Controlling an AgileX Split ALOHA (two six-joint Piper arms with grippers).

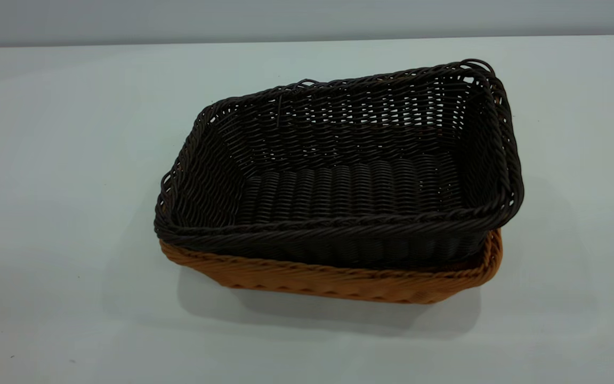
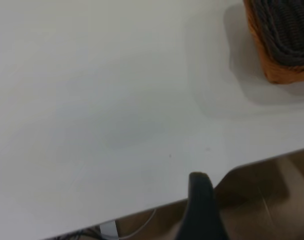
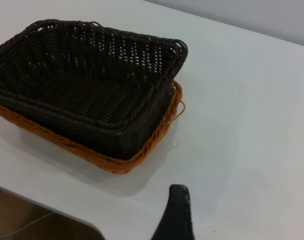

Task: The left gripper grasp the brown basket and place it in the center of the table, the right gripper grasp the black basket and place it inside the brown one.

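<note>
The black basket sits nested inside the brown basket near the middle of the table. It rests slightly askew, its right end riding higher than its left. Only the brown rim and lower wall show beneath it. Neither arm appears in the exterior view. In the left wrist view a dark tip of my left gripper hangs over the table's edge, well away from the brown basket and the black basket. My right gripper shows as a dark tip above bare tabletop, apart from the black basket and brown basket.
Bare tabletop surrounds the stacked baskets on all sides. The table's edge runs close to the left gripper, with brown floor and cables beyond it. A pale wall stands behind the table's far edge.
</note>
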